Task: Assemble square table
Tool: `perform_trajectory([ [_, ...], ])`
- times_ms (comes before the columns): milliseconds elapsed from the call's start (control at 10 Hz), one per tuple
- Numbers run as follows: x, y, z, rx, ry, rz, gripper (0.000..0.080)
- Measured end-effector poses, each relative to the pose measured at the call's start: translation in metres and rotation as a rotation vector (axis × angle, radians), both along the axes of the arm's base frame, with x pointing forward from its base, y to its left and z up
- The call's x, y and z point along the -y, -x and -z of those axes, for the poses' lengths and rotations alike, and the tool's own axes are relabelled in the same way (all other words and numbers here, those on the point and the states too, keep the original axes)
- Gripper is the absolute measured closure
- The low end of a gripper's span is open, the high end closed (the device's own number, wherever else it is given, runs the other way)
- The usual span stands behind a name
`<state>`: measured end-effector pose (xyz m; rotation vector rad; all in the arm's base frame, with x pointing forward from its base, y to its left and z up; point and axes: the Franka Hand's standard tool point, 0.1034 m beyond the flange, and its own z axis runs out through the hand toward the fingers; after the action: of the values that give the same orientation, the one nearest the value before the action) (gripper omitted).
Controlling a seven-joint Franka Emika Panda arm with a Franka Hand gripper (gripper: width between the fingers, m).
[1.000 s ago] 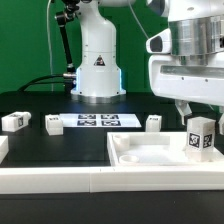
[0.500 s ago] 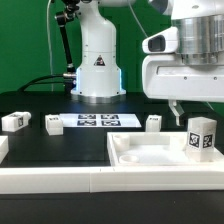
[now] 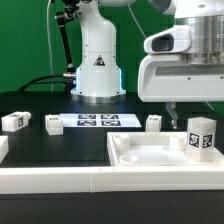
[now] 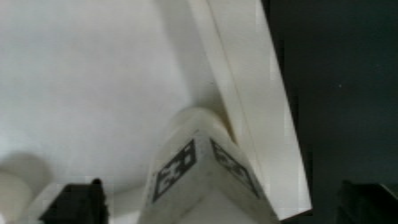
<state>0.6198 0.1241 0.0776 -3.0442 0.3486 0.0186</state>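
My gripper [image 4: 222, 203] stands wide, its dark fingers [image 4: 80, 203] on either side of a small white tagged block leg [image 3: 201, 135], clear of it. The leg stands upright in the white plastic square tray-like top [image 3: 140, 158], close to the raised rim. I see three more white block legs [image 3: 13, 121] [image 3: 52, 124] [image 3: 153, 122] on the black table [image 3: 60, 140], flanking the marker board [image 3: 97, 120].

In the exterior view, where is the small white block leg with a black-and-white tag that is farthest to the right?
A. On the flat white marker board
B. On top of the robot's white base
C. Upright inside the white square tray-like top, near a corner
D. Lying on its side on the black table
C: the small white block leg stands upright within the raised rim of the white square tray-like top, near its corner.
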Motion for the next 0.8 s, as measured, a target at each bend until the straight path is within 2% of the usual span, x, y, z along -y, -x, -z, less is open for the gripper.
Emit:
perform_trajectory([
  [200, 0.002, -0.0003, 0.0001, 0.014, 0.012, -0.173, 0.0151],
  [800, 0.0076, -0.0016, 0.0002, 0.046, 0.011, -0.626, 0.0151],
])
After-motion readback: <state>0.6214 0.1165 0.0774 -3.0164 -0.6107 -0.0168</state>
